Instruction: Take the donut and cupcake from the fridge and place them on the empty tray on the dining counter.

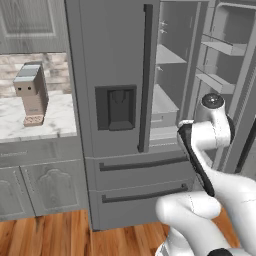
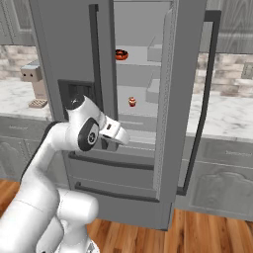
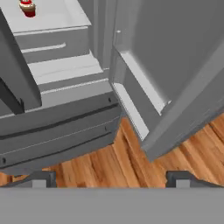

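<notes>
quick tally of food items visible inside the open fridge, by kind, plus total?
donut: 1, on an upper shelf
cupcake: 1, on a lower shelf, also seen in the hand view
Total: 2, both inside the fridge; its right door is swung open.

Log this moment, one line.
fridge: right door open | donut: upper shelf | cupcake: lower shelf | gripper: open, empty
</notes>
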